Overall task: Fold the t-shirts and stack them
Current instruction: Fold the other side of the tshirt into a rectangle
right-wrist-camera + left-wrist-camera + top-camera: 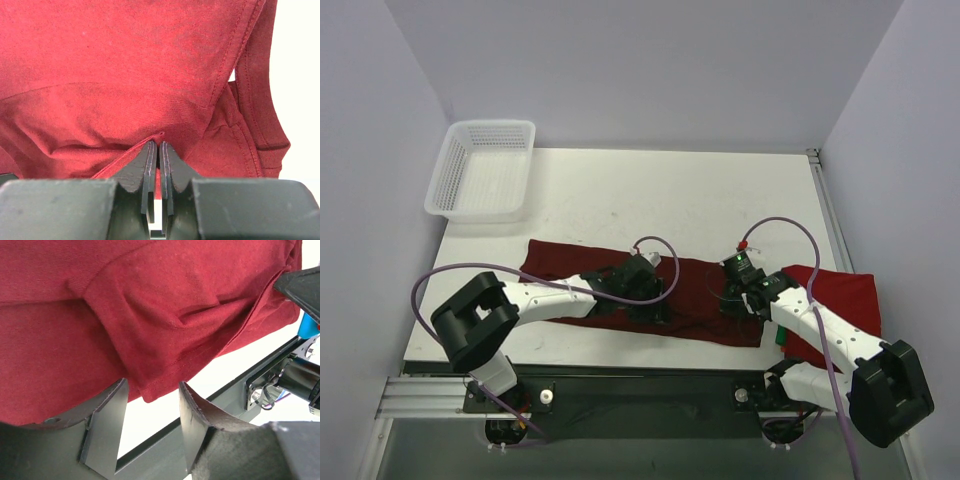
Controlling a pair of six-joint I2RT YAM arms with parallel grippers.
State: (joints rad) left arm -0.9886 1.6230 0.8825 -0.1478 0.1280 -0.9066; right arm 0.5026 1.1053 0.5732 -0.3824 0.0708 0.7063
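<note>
A dark maroon t-shirt (560, 262) lies spread in a long band across the near half of the table. My left gripper (648, 305) sits over its middle, near the front hem. In the left wrist view this gripper (152, 385) is open, and a corner of the maroon t-shirt's (165, 300) hem lies between the fingertips (107, 420), ungripped. My right gripper (732, 300) is at the shirt's right end. In the right wrist view the right gripper (159, 145) is shut, pinching a raised fold of the cloth (125, 60). A brighter red t-shirt (845, 295) lies at the right, partly under the right arm.
A white mesh basket (485, 127) stands at the table's far left corner. The table's near edge and metal rail (220, 405) run just beyond my left fingertips. Part of the right arm (305, 285) shows at the left wrist view's right edge. A small green sliver (779, 334) shows beside the right arm.
</note>
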